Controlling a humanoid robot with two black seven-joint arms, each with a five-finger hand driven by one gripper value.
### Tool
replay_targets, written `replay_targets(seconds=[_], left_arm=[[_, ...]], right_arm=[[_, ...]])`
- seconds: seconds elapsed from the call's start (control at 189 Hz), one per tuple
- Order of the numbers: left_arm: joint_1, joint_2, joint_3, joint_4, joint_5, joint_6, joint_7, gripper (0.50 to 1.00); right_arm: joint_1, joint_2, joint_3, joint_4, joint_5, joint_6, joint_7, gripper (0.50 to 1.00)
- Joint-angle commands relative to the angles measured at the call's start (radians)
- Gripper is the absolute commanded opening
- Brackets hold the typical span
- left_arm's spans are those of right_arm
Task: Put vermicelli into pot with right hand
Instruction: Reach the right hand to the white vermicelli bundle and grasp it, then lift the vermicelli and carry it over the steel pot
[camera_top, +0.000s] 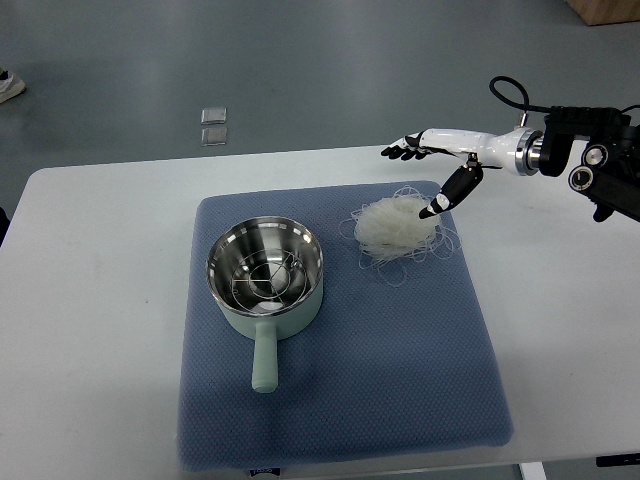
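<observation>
A pale, tangled bundle of vermicelli (397, 225) lies on the blue mat (420, 340), right of centre. A mint-green pot (266, 275) with a steel inside and a wire rack sits to its left, handle pointing toward me. My right hand (430, 165) comes in from the right edge and hovers over the vermicelli's upper right edge. Its fingers (402, 151) are stretched out flat, and the thumb (450, 191) points down at the bundle. It holds nothing. The left arm is out of sight.
The mat lies on a white table (100, 260). Two small clear squares (214, 126) lie on the grey floor beyond the table's far edge. A shoe (10, 86) shows at the far left edge.
</observation>
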Motion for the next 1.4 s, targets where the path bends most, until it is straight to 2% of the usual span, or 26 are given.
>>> replay_targets(seconds=[0.0,0.28,0.396,0.587,0.687,0.724,0.782,0.83,0.841,0.883,0.915,0.92,0.925,0.93,0.941,1.248,1.396], left_arm=[[0.000,0.000,-0.002,0.000,0.000,0.000,0.000,1.000],[0.000,0.000,-0.010,0.000,0.000,-0.002,0.000,1.000],[0.000,0.000,-0.010,0.000,0.000,-0.003,0.000,1.000],[0.000,0.000,-0.010,0.000,-0.002,-0.002,0.000,1.000],[0.000,0.000,-0.010,0.000,-0.002,-0.002,0.000,1.000],[0.000,0.000,-0.010,0.000,-0.002,-0.002,0.000,1.000],[0.000,0.000,-0.010,0.000,-0.002,-0.002,0.000,1.000],[0.000,0.000,-0.011,0.002,-0.002,-0.002,0.000,1.000],[0.000,0.000,-0.011,0.002,-0.002,-0.002,0.000,1.000],[0.000,0.000,-0.010,0.002,-0.002,-0.002,0.000,1.000],[0.000,0.000,-0.010,0.003,-0.002,-0.002,-0.001,1.000],[0.000,0.000,-0.011,0.003,-0.002,-0.002,0.000,1.000],[0.000,0.000,-0.011,0.003,-0.002,-0.002,0.000,1.000],[0.000,0.000,-0.011,0.003,-0.002,-0.002,0.000,1.000],[0.000,0.000,-0.011,0.003,-0.002,-0.002,0.000,1.000],[0.000,0.000,-0.011,0.002,-0.002,-0.002,0.000,1.000],[0.000,0.000,-0.011,0.006,-0.002,0.000,-0.001,1.000]], right_arm=[[0.003,0.052,-0.033,-0.027,-0.039,-0.004,-0.028,0.917],[0.009,0.117,-0.068,-0.112,-0.059,-0.038,-0.094,0.913],[0.012,0.137,-0.105,-0.125,-0.091,-0.055,-0.096,0.913],[0.014,0.169,-0.142,-0.152,-0.097,-0.071,-0.102,0.885],[0.014,0.180,-0.167,-0.187,-0.117,-0.101,-0.102,0.827],[0.014,0.181,-0.174,-0.199,-0.129,-0.102,-0.102,0.781],[0.012,0.187,-0.179,-0.205,-0.134,-0.104,-0.102,0.740],[0.011,0.201,-0.180,-0.208,-0.135,-0.105,-0.104,0.672],[0.011,0.201,-0.180,-0.208,-0.135,-0.105,-0.104,0.672],[0.009,0.213,-0.180,-0.216,-0.135,-0.110,-0.102,0.621],[0.008,0.224,-0.180,-0.221,-0.140,-0.113,-0.104,0.560],[0.008,0.227,-0.180,-0.222,-0.141,-0.113,-0.102,0.537],[0.008,0.227,-0.180,-0.222,-0.141,-0.113,-0.102,0.537],[0.008,0.229,-0.182,-0.222,-0.141,-0.114,-0.102,0.511],[0.008,0.232,-0.182,-0.222,-0.143,-0.116,-0.102,0.500],[0.025,0.213,-0.164,-0.222,-0.135,-0.190,-0.096,0.500],[0.066,0.174,-0.068,-0.187,-0.120,-0.208,-0.091,0.500]])
